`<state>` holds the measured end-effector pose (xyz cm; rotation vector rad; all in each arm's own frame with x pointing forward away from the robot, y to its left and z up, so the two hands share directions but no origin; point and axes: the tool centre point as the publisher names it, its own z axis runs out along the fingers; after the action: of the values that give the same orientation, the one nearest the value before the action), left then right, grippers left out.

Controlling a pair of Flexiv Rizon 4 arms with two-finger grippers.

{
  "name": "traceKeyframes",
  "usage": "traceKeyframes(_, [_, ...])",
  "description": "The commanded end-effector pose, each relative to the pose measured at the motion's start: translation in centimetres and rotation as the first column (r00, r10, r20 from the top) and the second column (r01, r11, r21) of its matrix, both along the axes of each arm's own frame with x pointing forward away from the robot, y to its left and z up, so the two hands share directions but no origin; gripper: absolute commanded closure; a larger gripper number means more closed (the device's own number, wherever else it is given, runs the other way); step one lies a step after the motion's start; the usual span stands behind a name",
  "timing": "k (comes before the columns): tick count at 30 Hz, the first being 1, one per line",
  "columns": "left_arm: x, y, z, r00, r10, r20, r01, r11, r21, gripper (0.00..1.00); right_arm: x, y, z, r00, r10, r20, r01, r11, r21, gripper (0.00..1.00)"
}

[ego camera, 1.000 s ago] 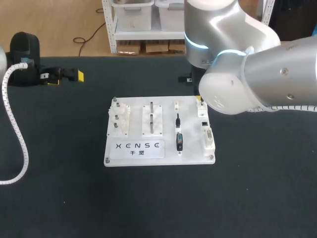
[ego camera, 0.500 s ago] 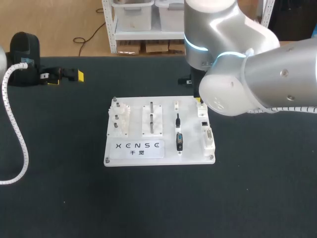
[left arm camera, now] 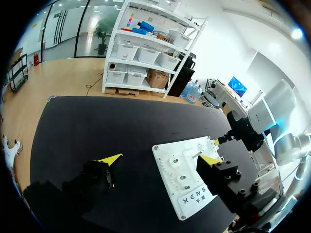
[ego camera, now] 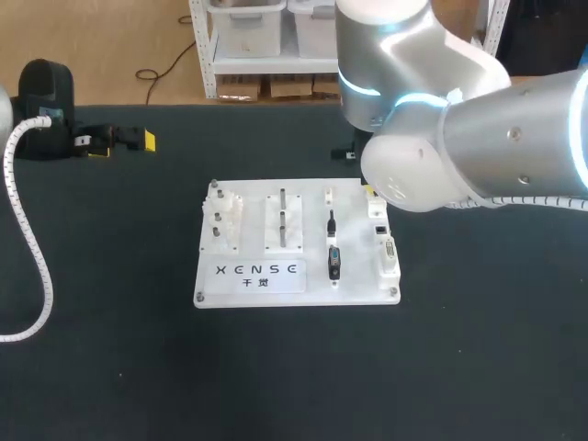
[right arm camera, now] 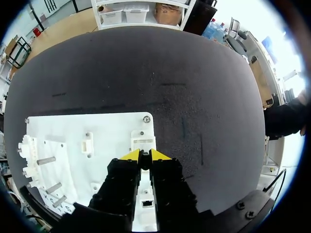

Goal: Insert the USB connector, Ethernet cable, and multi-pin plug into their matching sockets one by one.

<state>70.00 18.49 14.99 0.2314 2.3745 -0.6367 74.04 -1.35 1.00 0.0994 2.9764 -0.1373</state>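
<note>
The black table point(ego camera: 110, 367) has a matte, slightly grainy top. In the head view the thick, shiny silver right arm point(ego camera: 496, 138) comes in from the right and covers most of its own gripper, so the fingers can barely be seen there. The left arm point(ego camera: 44, 92) is black and stands at the far left edge, well apart from the board, with a white ribbed hose point(ego camera: 37, 266) curving down beside it.

The flat white plastic board point(ego camera: 358, 287) lies in the middle of the table. On it the head view shows white gears point(ego camera: 223, 220), metal pins point(ego camera: 283, 213), a thin black plug point(ego camera: 331, 221) and, just below it, the blocky multi-pin plug point(ego camera: 333, 263), both lying in their holders.

The right wrist view shows the right gripper point(right arm camera: 145, 155). Its yellow tips stand nearly together and press a thin dark connector point(right arm camera: 144, 161) from both sides, just over a white socket block point(right arm camera: 143, 142) near the board's corner. Under the fingers a small square socket point(right arm camera: 146, 203) is visible.

In the left wrist view the left gripper point(left arm camera: 160, 158) has its wedge-shaped tips wide apart, with nothing between them.
</note>
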Motion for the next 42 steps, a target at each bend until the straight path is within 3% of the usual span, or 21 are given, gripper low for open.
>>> traceKeyframes(1, [0.0, 0.0, 0.0, 1.0, 0.0, 0.0, 0.0, 1.0, 0.0, 0.0, 0.7, 0.0, -2.6, 0.999, -0.007, -0.035, 0.007, 1.0, -0.004, 1.0])
traceKeyframes(3, [0.0, 0.0, 0.0, 1.0, 0.0, 0.0, 0.0, 1.0, 0.0, 0.0, 0.6, 0.1, -2.3, 0.999, -0.013, -0.033, 0.013, 1.0, 0.0, 1.0])
traceKeyframes(4, [0.0, 0.0, 0.0, 1.0, 0.0, 0.0, 0.0, 1.0, 0.0, 0.0, 0.5, 0.1, -2.0, 1.0, -0.011, -0.023, 0.011, 1.0, 0.002, 0.86])
traceKeyframes(5, [0.0, 0.0, 0.0, 1.0, 0.0, 0.0, 0.0, 1.0, 0.0, 0.0, 0.5, 0.1, -1.5, 1.0, -0.008, -0.007, 0.008, 1.0, 0.004, 0.69])
traceKeyframes(6, [0.0, 0.0, 0.0, 1.0, 0.0, 0.0, 0.0, 1.0, 0.0, 0.0, 0.4, 0.1, -0.9, 1.0, 0.002, 0.014, -0.002, 1.0, -0.005, 0.25])
traceKeyframes(7, [0.0, 0.0, 0.0, 1.0, 0.0, 0.0, 0.0, 1.0, 0.0, 0.0, 0.3, 0.2, -0.3, 1.0, 0.007, 0.026, -0.007, 1.0, -0.006, 0.0])
traceKeyframes(12, [0.0, 0.0, 0.0, 1.0, 0.0, 0.0, 0.0, 1.0, 0.0, 0.0, 0.1, 0.5, 3.3, 0.993, 0.04, 0.113, -0.037, 0.999, -0.026, 0.0])
traceKeyframes(19, [0.0, 0.0, 0.0, 1.0, 0.0, 0.0, 0.0, 1.0, 0.0, 0.0, -2.0, 2.5, 5.7, 0.987, 0.085, 0.133, -0.084, 0.996, -0.013, 0.0])
traceKeyframes(32, [0.0, 0.0, 0.0, 1.0, 0.0, 0.0, 0.0, 1.0, 0.0, 0.0, -6.8, 6.8, 2.4, 0.985, 0.172, -0.009, -0.171, 0.984, 0.043, 0.0])
traceKeyframes(40, [0.0, 0.0, 0.0, 1.0, 0.0, 0.0, 0.0, 1.0, 0.0, 0.0, -7.5, 6.8, 0.6, 0.985, 0.166, -0.049, -0.163, 0.985, 0.053, 0.0])
traceKeyframes(42, [0.0, 0.0, 0.0, 1.0, 0.0, 0.0, 0.0, 1.0, 0.0, 0.0, -7.4, 6.8, 0.3, 0.986, 0.156, -0.057, -0.153, 0.986, 0.06, 0.28])
